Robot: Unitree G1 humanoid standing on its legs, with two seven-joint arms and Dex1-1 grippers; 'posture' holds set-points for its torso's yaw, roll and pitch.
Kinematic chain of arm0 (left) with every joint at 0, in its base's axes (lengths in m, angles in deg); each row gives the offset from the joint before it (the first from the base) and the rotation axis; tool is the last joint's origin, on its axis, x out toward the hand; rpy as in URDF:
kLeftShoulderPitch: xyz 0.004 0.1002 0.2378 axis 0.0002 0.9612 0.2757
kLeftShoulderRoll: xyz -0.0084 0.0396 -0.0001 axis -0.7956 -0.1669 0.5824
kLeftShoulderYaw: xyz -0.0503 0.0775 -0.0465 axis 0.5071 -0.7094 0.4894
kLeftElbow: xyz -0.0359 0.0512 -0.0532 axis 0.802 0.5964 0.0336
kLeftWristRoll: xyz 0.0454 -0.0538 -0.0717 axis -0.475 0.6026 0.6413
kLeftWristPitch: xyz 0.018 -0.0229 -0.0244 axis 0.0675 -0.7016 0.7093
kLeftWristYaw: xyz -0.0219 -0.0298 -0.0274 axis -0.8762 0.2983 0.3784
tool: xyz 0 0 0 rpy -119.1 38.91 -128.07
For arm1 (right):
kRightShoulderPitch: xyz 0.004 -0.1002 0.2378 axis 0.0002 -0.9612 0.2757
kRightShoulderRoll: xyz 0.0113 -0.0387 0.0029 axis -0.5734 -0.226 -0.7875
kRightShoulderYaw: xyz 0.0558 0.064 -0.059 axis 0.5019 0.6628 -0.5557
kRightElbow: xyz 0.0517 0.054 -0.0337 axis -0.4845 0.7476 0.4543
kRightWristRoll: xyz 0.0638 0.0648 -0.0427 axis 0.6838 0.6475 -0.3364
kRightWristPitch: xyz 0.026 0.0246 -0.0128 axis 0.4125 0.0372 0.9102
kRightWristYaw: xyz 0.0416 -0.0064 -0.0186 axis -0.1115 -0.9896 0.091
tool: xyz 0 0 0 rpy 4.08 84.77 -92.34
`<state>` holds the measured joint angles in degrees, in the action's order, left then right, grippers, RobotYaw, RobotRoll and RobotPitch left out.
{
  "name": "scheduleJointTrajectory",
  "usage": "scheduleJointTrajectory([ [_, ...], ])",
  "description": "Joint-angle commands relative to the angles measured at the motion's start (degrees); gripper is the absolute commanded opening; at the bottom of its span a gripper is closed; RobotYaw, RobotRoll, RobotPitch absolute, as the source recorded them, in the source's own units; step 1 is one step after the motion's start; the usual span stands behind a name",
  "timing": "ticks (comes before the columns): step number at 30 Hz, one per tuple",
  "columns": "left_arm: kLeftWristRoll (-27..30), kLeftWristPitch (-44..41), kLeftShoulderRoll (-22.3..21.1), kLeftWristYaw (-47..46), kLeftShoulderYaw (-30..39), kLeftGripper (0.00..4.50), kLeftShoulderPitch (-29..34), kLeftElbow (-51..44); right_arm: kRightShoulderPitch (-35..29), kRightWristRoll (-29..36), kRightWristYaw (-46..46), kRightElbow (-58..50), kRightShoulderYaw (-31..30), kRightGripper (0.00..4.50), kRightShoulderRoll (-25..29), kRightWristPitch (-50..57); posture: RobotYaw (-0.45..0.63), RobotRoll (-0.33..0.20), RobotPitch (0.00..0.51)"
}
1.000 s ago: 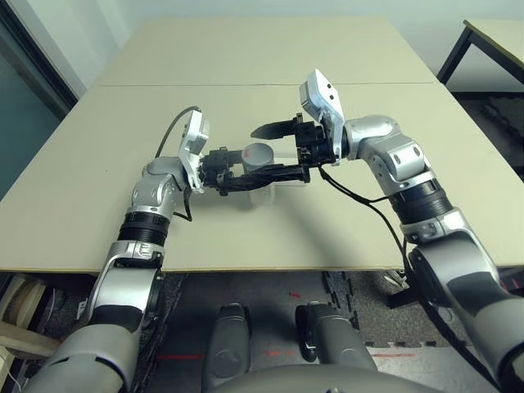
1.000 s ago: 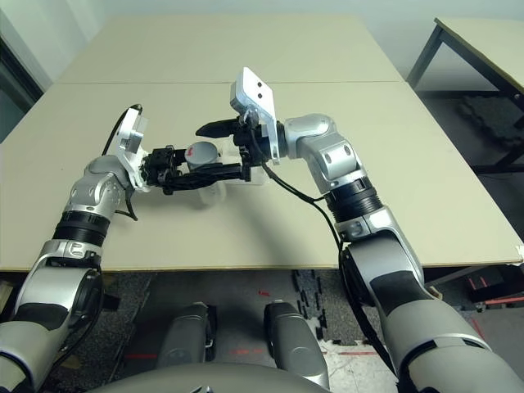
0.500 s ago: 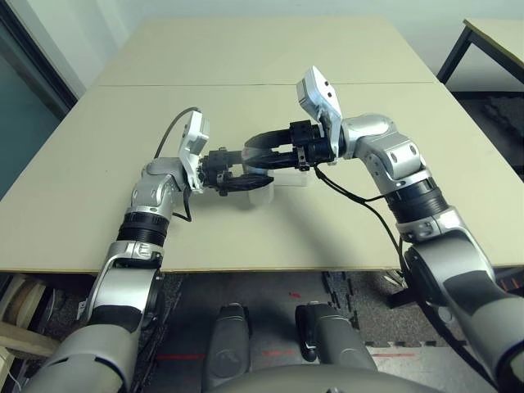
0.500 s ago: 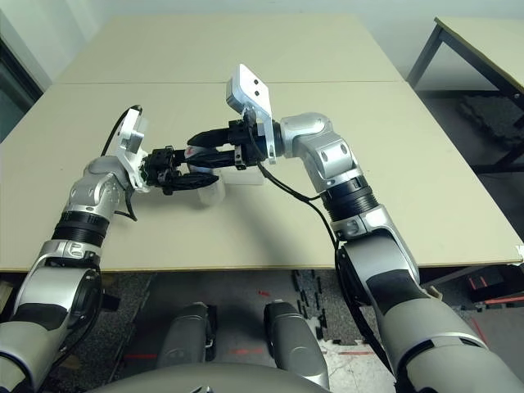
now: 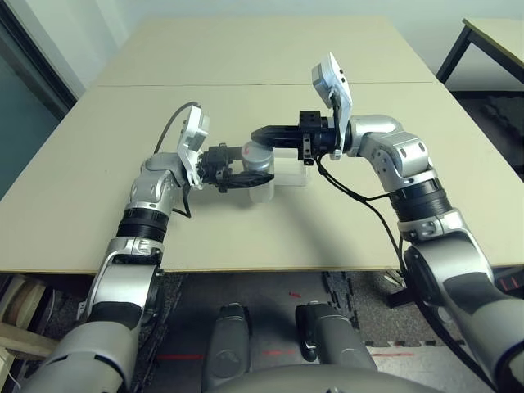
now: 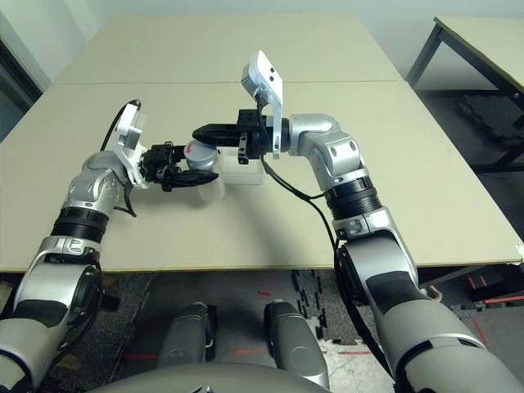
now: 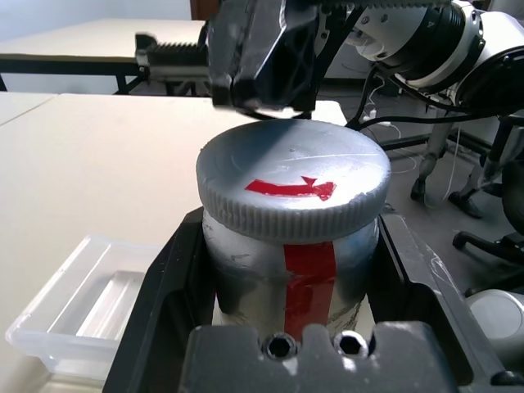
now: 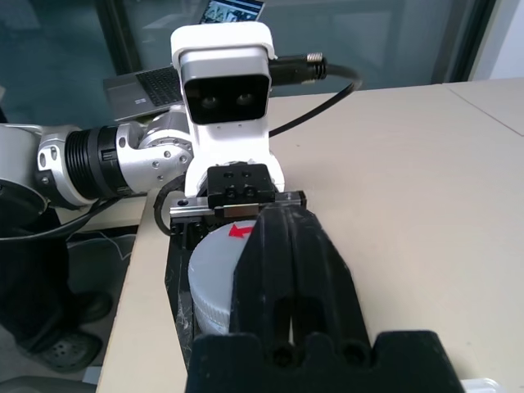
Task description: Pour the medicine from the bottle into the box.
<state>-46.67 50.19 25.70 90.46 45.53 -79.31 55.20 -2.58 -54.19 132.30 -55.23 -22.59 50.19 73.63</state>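
Note:
My left gripper (image 5: 246, 166) is shut on the bottle (image 5: 259, 153), a white-grey pill bottle with a red stripe, and holds it just above the table. In the left wrist view the bottle (image 7: 291, 270) sits between the two black fingers (image 7: 168, 295) with its grey cap (image 7: 292, 184) on, a red arrow on top. My right gripper (image 5: 265, 131) reaches in from the right just above the cap, fingers pressed together with nothing between them. In the right wrist view these fingers (image 8: 270, 270) cover part of the cap (image 8: 214, 274). The clear box (image 5: 288, 170) lies on the table right beside the bottle.
The beige table (image 5: 327, 221) has open surface all around the two grippers. A second table (image 5: 491, 37) stands at the far right, beyond a gap of floor. The near table edge (image 5: 270, 268) runs just below the arms.
The right gripper's fingers stood wide apart around the bottle's top, then closed. Now they are shut and a little higher over the cap, wrist turned. The left gripper kept the bottle still.

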Motion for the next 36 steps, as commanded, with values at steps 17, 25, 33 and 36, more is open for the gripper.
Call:
scheduleJointTrajectory([
  [17, -0.6, 1.0, 0.1, 0.5, -0.7, 2.72, -0.7, 0.2, 0.6, -2.2, 3.0, -2.3, -3.0, 4.50, 3.2, -1.2, -0.06, 0.000, 0.092],
  [25, -0.6, 1.0, 0.2, 0.5, -0.9, 2.72, -0.9, 0.1, 0.1, -3.5, 4.1, -2.7, -4.9, 4.50, 3.5, -2.2, -0.06, 0.000, 0.094],
  [33, -0.6, 0.9, 0.3, 0.4, -1.0, 2.72, -1.0, 0.0, -0.4, -3.8, 4.2, -2.6, -5.7, 4.50, 3.2, -2.3, -0.06, 0.000, 0.093],
  [36, -0.5, 0.9, 0.3, 0.4, -1.0, 2.72, -1.0, 0.0, -0.5, -4.0, 4.1, -2.4, -5.8, 4.50, 3.1, -2.5, -0.05, 0.000, 0.094],
])
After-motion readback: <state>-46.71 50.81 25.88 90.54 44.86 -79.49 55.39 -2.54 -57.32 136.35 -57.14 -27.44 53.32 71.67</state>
